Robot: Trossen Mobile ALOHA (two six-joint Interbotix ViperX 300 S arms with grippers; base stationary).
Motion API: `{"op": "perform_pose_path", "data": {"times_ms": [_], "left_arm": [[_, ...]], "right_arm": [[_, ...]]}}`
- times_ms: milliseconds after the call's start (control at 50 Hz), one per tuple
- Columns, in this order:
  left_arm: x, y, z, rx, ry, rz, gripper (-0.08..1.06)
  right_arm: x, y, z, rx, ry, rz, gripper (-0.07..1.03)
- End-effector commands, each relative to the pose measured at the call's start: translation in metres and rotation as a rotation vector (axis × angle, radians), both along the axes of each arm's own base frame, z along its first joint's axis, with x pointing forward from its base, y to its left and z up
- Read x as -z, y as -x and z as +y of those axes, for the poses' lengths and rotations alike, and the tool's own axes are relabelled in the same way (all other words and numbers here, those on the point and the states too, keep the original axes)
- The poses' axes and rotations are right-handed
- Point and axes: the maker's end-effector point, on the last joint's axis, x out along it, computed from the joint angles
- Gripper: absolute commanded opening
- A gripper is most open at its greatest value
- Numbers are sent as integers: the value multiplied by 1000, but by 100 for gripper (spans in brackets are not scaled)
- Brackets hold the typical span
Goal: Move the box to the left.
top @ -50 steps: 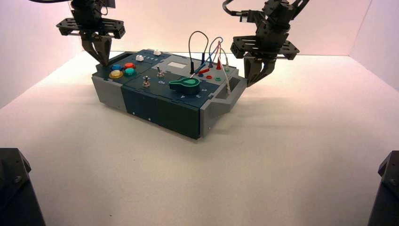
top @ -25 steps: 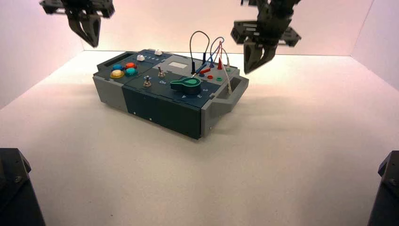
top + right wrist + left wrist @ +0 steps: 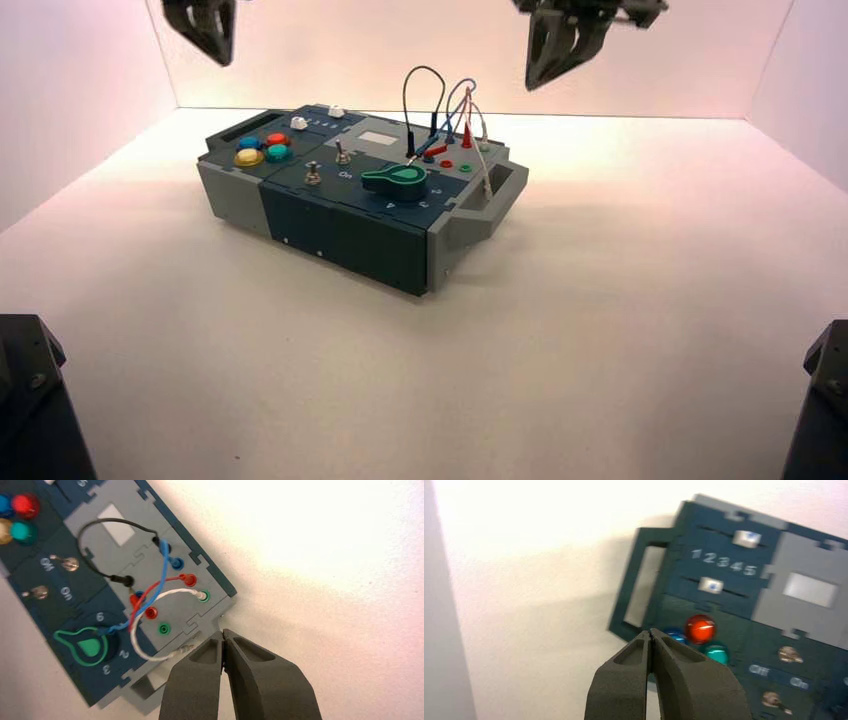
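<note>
The box (image 3: 345,225) is long, teal and grey, and stands turned at an angle on the white floor in the high view. Its top carries coloured push buttons (image 3: 262,150), two toggle switches (image 3: 327,164), a green knob (image 3: 397,180) and looping wires (image 3: 445,105). My left gripper (image 3: 222,55) hangs shut high above the box's left end; its wrist view shows the red button (image 3: 700,628) and the dark end handle (image 3: 636,582) below. My right gripper (image 3: 543,78) hangs shut high above the right end, over the box's corner (image 3: 220,611) near the green socket (image 3: 163,628).
White walls enclose the floor at the back and both sides. Two dark arm bases (image 3: 35,400) sit at the near corners. Two white sliders (image 3: 729,560) lie by the lettering 1 2 3 4 5 in the left wrist view.
Both grippers have risen from beside the box's ends to high above it. The box has not visibly moved in the last half second.
</note>
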Motion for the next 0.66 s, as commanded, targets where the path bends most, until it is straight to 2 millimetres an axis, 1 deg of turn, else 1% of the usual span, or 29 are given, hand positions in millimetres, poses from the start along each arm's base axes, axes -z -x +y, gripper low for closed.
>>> {"op": "perform_pose_path", "data": {"times_ms": [20, 180, 280, 380, 660], "left_arm": [[-24, -1, -7, 18, 11, -62, -3], [-35, 1, -8, 20, 19, -92, -3], [-34, 1, -8, 18, 22, -97, -3], [-28, 2, -10, 14, 33, -89, -3], [-30, 1, -12, 17, 36, -95, -3]], "right_arm": [[-20, 3, 2, -13, -14, -27, -2], [-21, 16, -2, -30, -9, -25, -2], [-22, 20, -4, -36, -6, -26, -2], [-23, 24, -6, -36, -7, -28, -2], [-24, 28, -7, -45, -4, -34, -2]]}}
